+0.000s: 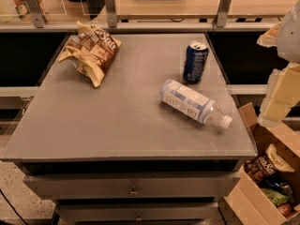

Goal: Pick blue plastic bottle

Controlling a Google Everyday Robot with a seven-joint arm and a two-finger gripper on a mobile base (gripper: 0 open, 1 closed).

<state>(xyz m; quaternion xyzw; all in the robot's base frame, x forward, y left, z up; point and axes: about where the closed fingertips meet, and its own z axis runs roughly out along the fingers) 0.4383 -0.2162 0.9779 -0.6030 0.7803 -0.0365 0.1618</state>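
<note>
Bottle: The blue plastic bottle (193, 102) lies on its side on the right part of the grey table (103, 121). Its white cap (226, 122) points at the table's front right corner.
Gripper: The gripper (275, 108) hangs in the air at the right edge of the view, out past the table's side (it looks pale and blocky). I cannot tell how wide it is open. I see nothing in its hold.
Bottle and gripper: The bottle is to the left of the gripper and apart from it. The cap end is the end nearest the gripper.
Can: A dark blue can (195, 62) stands up straight just behind the bottle, near it but not touching.
Chip bag: A crinkly chip bag (91, 50) lies at the back left of the table, well apart from the bottle.
Box: A cardboard box (251, 196) sits on the floor beside the table, below the gripper, with snack packs inside.
Drawers: Two drawers with small knobs (134, 190) sit under the table top.
</note>
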